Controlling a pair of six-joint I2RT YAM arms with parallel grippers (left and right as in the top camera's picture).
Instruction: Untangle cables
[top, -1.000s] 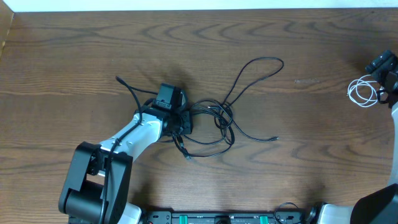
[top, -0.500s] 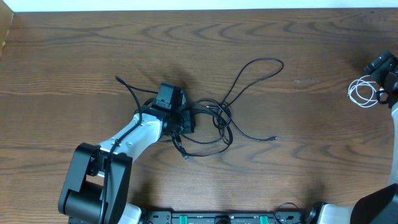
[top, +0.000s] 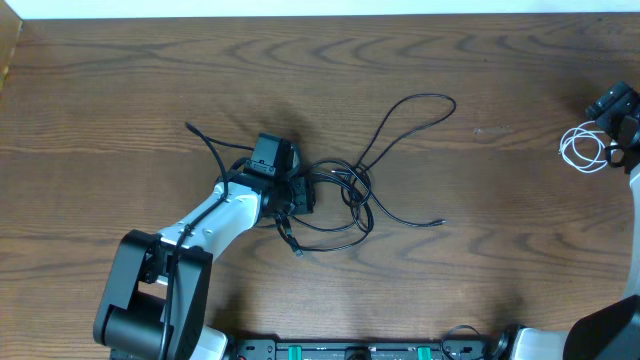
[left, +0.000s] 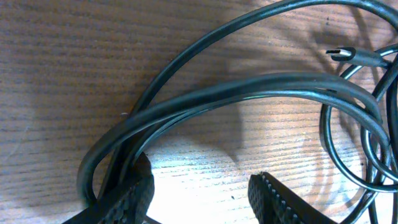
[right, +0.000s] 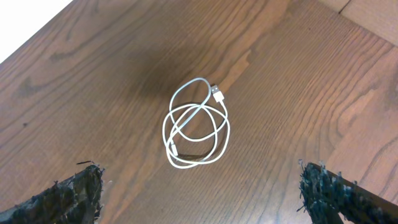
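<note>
Several thin black cables (top: 345, 195) lie tangled at the table's middle, with one long loop reaching to the back right (top: 425, 100) and a plug end at the front (top: 298, 250). My left gripper (top: 300, 200) is down in the tangle's left side. In the left wrist view it (left: 202, 196) is open with bare wood between the fingers, and the black cable strands (left: 249, 87) loop around its left finger. The short white cable (top: 583, 148) lies coiled at the far right. My right gripper (top: 612, 128) hovers over it, wide open (right: 202, 193), above the white coil (right: 196, 127).
The wooden table (top: 120, 90) reaches its back edge at the top of the overhead view. A black plug (left: 348, 55) shows at the upper right of the left wrist view. The arm bases stand along the front edge (top: 150, 300).
The lower loops and the front plug of the black tangle have shifted slightly to the left, toward my left gripper. The right arm and the white cable have not moved.
</note>
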